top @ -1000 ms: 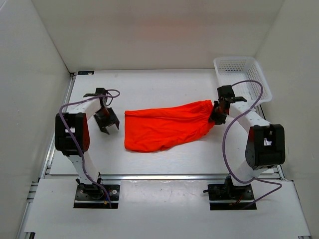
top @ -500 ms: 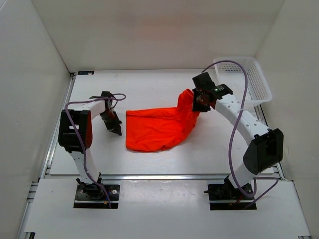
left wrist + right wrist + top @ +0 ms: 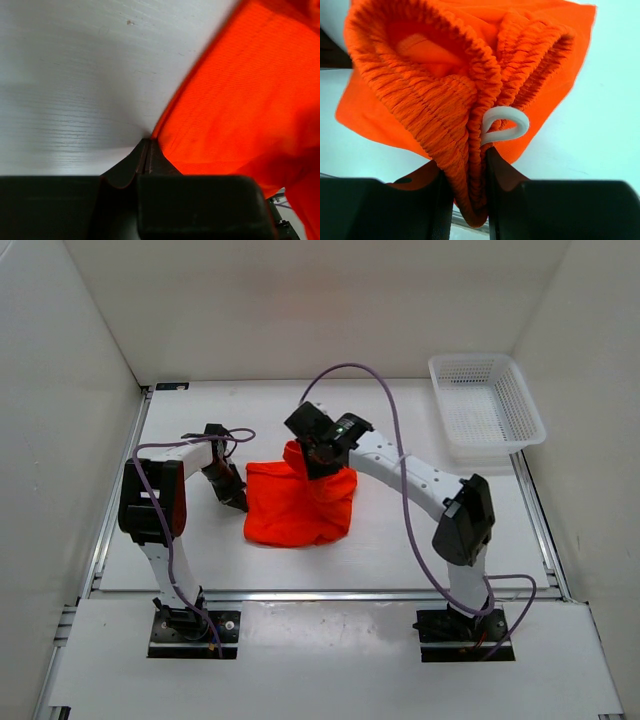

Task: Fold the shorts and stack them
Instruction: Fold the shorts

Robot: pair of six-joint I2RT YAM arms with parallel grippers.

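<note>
right gripper (image 3: pixel 318 452) clamps the bunched waistband (image 3: pixel 450 100) of the shorts (image 3: pixel 300 510), with a loop of white drawstring (image 3: pixel 505 125) poking out just beside one finger. we hold that end up over the far part of the cloth, so the shorts sit roughly doubled on the table (image 3: pixel 400 550), left of centre and well apart from the basket (image 3: pixel 488 357) at the far right. left gripper (image 3: pixel 238 502) is closed, its tips down at the table and touching the left edge of the shorts. from its wrist view we cannot tell whether any cloth is caught between the jaws or the tips only pin the hem.

we judge the step in hand to be the first fold, waistband over onto the leg end. to do it well we carry the waistband left until it sits over the left edge, then bring it down low and flat before letting go, so the top layer lands without a roll. the left hold should anchor the lower layer against dragging. the thick gathered band could spring back or land skewed, so we line the edges up first.
</note>
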